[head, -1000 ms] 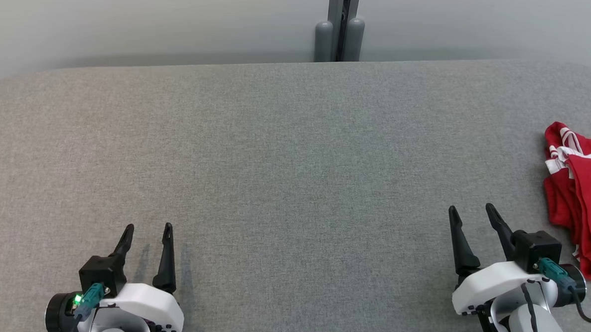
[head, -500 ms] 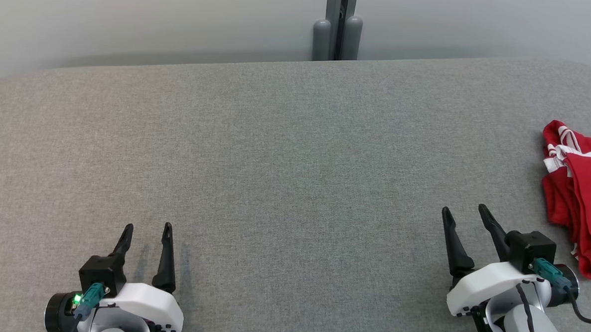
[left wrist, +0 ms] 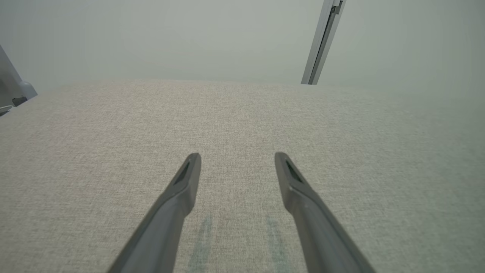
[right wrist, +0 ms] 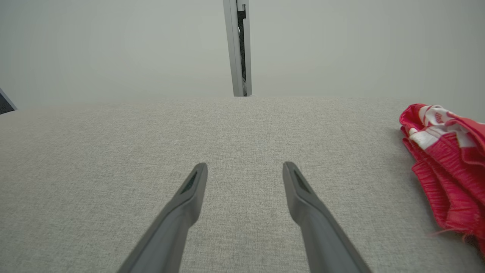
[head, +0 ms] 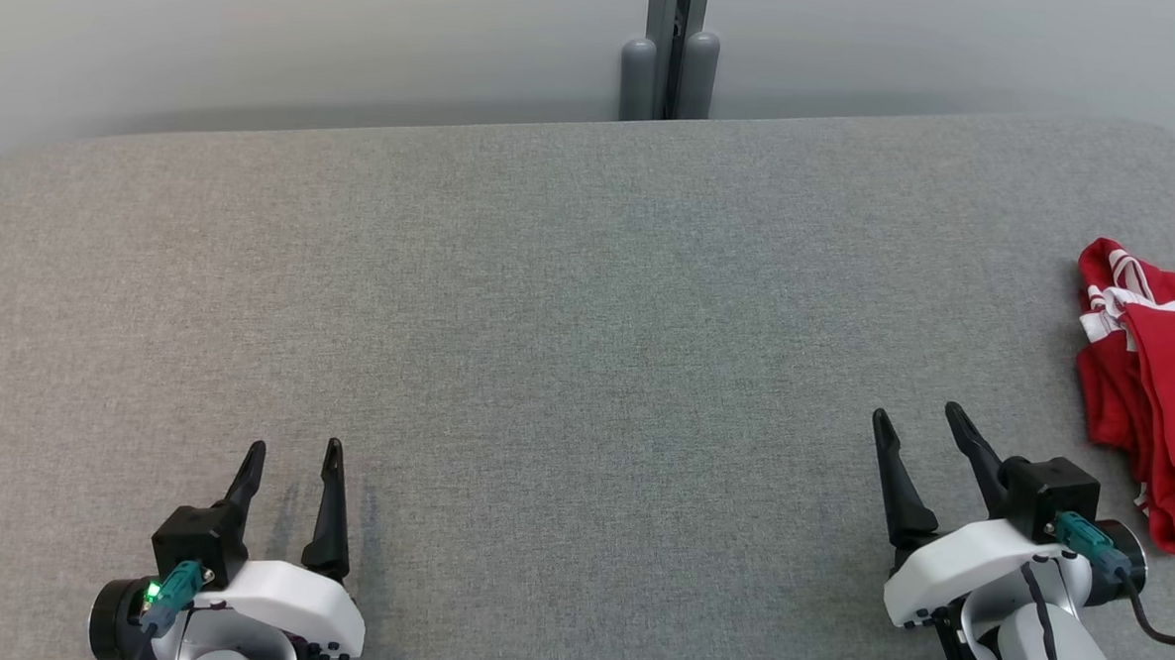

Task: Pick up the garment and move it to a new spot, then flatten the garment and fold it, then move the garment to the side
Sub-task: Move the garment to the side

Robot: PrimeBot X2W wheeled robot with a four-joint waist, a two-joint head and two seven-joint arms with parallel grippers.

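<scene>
We hold our left gripper [head: 295, 446] at the near left and our right gripper [head: 915, 412] at the near right, both over the grey fabric-covered table [head: 589, 300]. Both have their jaws spread wide and grasp nothing. The red garment [head: 1155, 394], folded and white-striped, lies at the table's right edge, near the right gripper but apart from it.

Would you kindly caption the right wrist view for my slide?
Open right end effector over the grey table, red-and-white garment folded to its right.
</scene>
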